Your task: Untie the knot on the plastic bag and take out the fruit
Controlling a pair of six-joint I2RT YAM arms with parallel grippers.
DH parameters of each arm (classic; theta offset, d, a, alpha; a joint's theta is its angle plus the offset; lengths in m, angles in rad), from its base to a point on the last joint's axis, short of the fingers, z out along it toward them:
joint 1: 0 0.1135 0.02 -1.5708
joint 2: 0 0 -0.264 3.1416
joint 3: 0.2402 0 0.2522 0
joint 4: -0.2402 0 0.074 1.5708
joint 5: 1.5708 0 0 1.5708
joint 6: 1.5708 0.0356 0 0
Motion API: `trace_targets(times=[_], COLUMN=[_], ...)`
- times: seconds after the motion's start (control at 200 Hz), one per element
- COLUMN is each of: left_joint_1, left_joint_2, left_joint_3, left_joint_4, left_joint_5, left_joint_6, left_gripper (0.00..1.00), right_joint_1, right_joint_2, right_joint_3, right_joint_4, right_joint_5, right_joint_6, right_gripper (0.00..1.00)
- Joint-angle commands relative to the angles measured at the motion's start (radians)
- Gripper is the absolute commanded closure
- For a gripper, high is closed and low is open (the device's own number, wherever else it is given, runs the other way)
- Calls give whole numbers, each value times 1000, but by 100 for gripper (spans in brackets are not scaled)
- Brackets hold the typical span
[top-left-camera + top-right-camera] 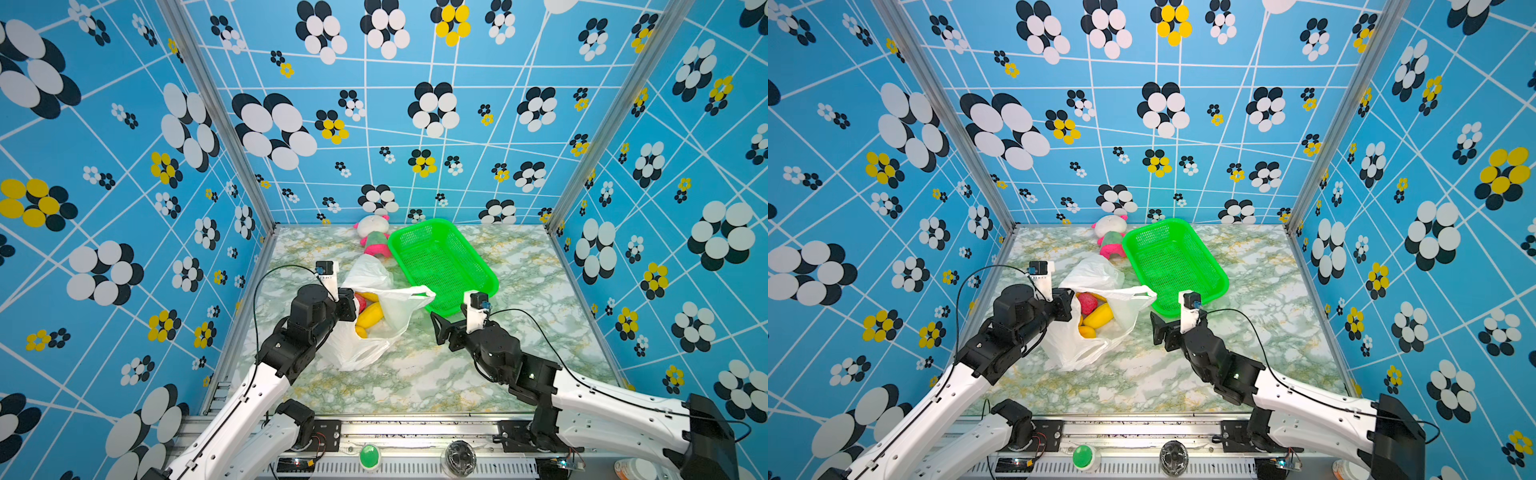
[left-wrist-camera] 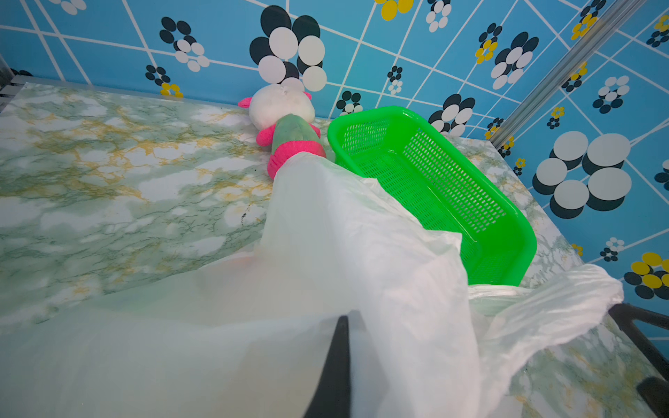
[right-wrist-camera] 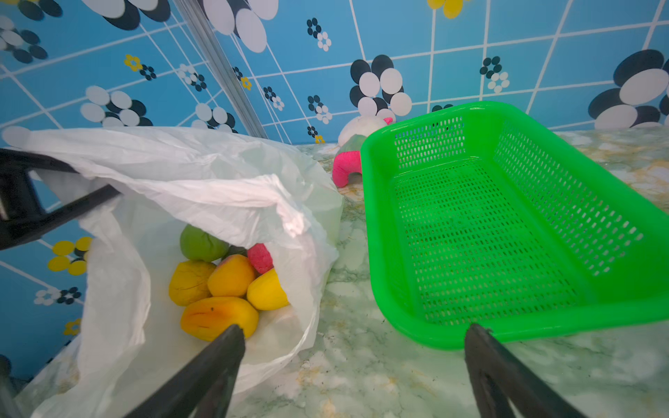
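While the right arm [image 1: 498,351] hovers near us at about five o'clock on the desk [image 1: 415,382], its jaws gape wide and carry nothing. We read the clock in a top view, twelve at the far wall. At ten o'clock from those jaws lies the plastic bag [image 1: 361,353], mouth open toward them. The left arm [image 1: 307,324] comes in at the bag's nine o'clock, jaws pinched tight on the bag's rim, holding it up. We see no knot. A handle strip [image 1: 417,293] lies loose at the mouth's two o'clock, so untying looks done to us. Deep inside sits the fruit [image 3: 221,286], pieces touching, none out that we can see.

Risks, as we judge them:
- Wide jaws going in may grab film along with a piece and drag the bag.
- Thin film may slip or tear from the left pinch, so the mouth flops shut and hides the fruit.
- Smooth rounded pieces may squirt free and roll across the desk.
- The loose strip may snag the right jaws on the way out.
- The green basket [image 3: 543,325] at one o'clock, just beside the bag, is empty, and its near rim could get clipped.
- The plush doll [image 1: 374,237] at twelve would be a wrong pick if taken for fruit.
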Motion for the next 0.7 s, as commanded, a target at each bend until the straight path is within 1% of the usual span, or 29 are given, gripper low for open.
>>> trace_targets(times=[0.0,0.085,0.2,0.36,0.485,0.56,0.585,0.625,0.665,0.695], left_joint_1=[4,6,6,6,6,6,5,5,6,6], left_joint_2=[9,17,22,18,16,19,19,20,20,20], left_joint_3=[32,36,37,37,37,37,39,38,39,38], left_joint_4=[-14,-16,-16,-19,-16,-16,-17,-18,-18,-18], left_joint_5=[-6,-6,-6,-8,-7,-4,-3,-2,-4,-3], left_joint_6=[6,3,4,5,4,4,4,3,4,3], left_gripper=[100,100,100,100,100,100,100,100,100,100], right_joint_1=[48,82,148,203,215,225,231,241,251,258], right_joint_2=[-75,-62,80,339,485,548,568,597,638,660], right_joint_3=[-57,-87,-76,39,145,221,253,298,344,375], right_joint_4=[-32,38,196,372,441,430,419,405,394,383], right_joint_5=[-62,-127,-189,-291,-362,-391,-403,-422,-438,-446], right_joint_6=[121,189,224,225,219,201,195,185,179,170], right_gripper=[3,4,4,3,4,4,7,13,21,29])
